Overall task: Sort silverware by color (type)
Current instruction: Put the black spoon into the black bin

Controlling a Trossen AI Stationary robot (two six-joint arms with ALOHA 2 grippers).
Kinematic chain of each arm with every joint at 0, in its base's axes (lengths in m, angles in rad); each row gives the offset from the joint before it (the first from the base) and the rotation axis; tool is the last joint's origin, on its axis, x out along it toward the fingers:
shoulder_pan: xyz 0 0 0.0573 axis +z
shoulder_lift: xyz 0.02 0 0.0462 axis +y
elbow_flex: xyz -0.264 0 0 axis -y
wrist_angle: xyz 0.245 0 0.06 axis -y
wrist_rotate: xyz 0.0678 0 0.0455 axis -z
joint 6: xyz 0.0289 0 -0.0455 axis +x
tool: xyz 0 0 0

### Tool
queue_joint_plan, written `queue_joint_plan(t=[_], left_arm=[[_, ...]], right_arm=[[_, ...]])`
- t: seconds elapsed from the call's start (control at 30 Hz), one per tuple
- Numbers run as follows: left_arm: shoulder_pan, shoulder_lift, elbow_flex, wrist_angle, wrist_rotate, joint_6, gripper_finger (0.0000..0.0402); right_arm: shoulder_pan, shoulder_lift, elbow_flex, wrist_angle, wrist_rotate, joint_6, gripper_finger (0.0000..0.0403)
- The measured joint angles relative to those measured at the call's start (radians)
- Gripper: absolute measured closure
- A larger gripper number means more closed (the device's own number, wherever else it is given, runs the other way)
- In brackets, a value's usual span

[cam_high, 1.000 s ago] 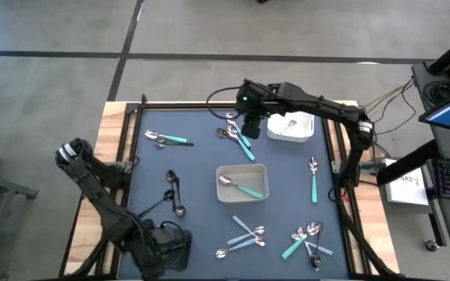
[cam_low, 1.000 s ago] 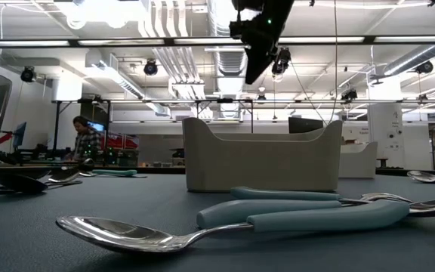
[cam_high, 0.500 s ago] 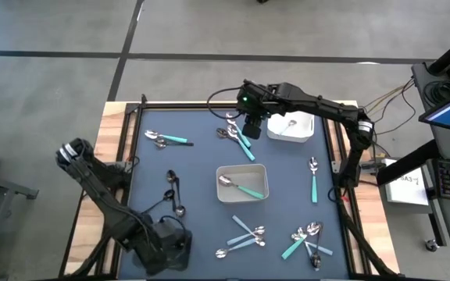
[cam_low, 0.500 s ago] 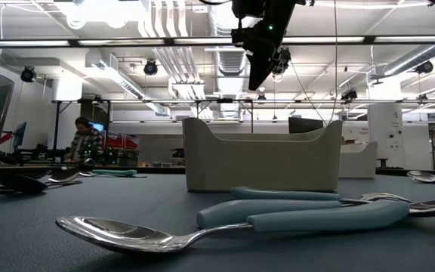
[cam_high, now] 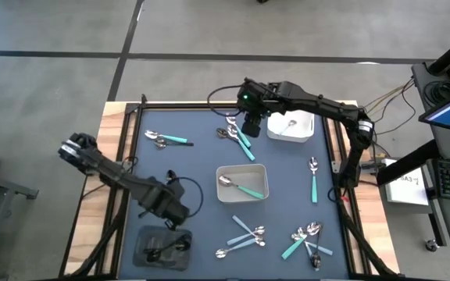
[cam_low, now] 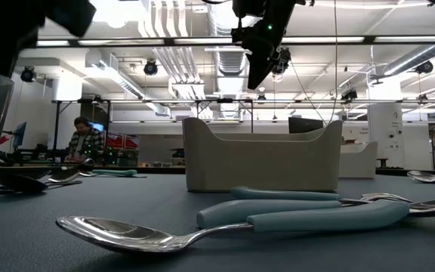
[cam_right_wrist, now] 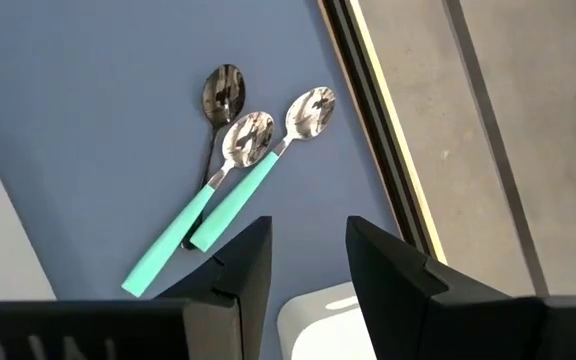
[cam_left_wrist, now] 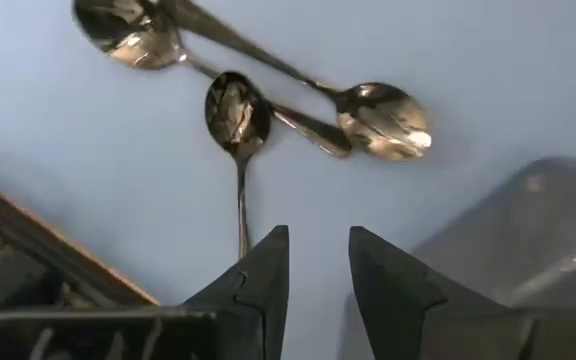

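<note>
The silverware lies spread over the blue mat. Three black spoons (cam_high: 174, 193) (cam_left_wrist: 238, 110) lie left of centre, and my left gripper (cam_left_wrist: 318, 280) (cam_high: 170, 209) hangs open just on their near side, pointing down with nothing between its fingers. Another black piece (cam_high: 162, 248) lies in the dark tray (cam_high: 143, 238) at the near edge. At the far edge my right gripper (cam_right_wrist: 308, 260) (cam_high: 250, 127) hangs open above two teal-handled spoons (cam_right_wrist: 230, 190) (cam_high: 239, 139) and a black spoon (cam_right_wrist: 222, 92).
A grey tray (cam_high: 262, 172) at centre holds a teal-handled spoon. A white tray (cam_high: 307, 133) at the far right holds a metal spoon. Pale-blue pieces (cam_high: 246, 232), a mixed pile (cam_high: 307, 238) and single teal spoons (cam_high: 313, 178) (cam_high: 169, 140) lie on the mat. A person (cam_low: 85, 143) shows in the room behind.
My left gripper has swung from over the dark tray at the near edge toward the far edge, coming to the black spoons. The tray now shows, with a black piece lying in it. My right gripper has kept still.
</note>
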Motion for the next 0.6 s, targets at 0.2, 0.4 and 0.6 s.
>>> queue_joint_plan(t=[0.2,0.4,0.6], left_arm=[[0.052,-0.052,-0.153,0.151,0.016,0.087,0.0315],[0.057,-0.165,-0.344,0.269,0.065,0.013,0.032],[0.057,-0.277,-0.486,0.307,0.079,-0.119,0.032]], right_arm=[[-0.002,0.0,0.0,-0.001,0.003,0.039,0.028],[-0.002,0.0,0.0,0.005,0.003,0.032,0.028],[-0.002,0.0,0.0,0.01,0.003,0.033,0.028]])
